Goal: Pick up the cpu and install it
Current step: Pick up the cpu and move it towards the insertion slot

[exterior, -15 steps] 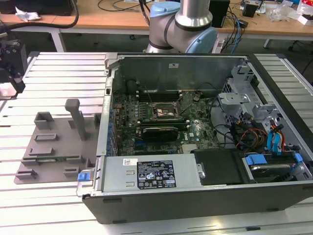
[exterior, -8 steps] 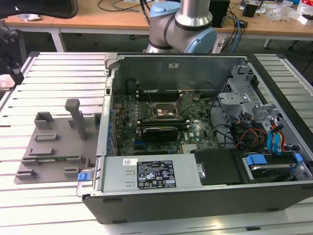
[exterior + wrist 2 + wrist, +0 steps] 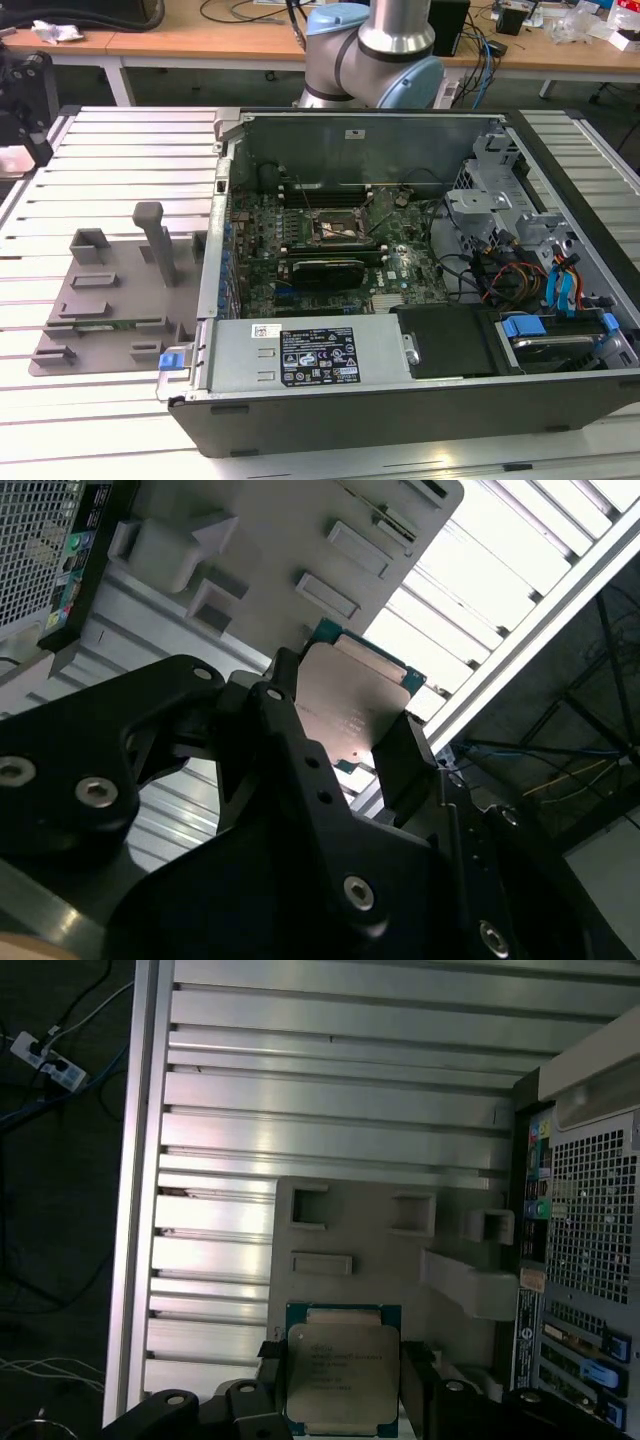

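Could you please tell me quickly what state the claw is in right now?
The claw is closed on the cpu, gripping it by two opposite edges.

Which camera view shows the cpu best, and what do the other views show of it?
The first wrist view: the cpu faces the camera, its metal top plain to see, held in the gripper. The second wrist view shows it at a slant, partly covered by the fingers.
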Action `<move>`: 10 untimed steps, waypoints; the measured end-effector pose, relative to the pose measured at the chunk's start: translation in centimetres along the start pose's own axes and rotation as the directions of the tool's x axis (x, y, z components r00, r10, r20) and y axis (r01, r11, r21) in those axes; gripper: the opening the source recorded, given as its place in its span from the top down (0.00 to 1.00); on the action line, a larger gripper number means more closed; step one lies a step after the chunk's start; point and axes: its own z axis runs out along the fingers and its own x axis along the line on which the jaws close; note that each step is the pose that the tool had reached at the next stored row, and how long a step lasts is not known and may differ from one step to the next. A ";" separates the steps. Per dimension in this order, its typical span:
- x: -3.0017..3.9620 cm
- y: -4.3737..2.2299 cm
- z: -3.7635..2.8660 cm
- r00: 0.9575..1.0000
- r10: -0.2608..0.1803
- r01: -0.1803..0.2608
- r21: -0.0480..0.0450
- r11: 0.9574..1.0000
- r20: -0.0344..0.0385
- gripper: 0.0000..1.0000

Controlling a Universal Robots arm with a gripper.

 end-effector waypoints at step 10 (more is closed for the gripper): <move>-3.09 -0.16 0.02 1.000 0.000 0.000 0.008 1.000 -0.001 0.45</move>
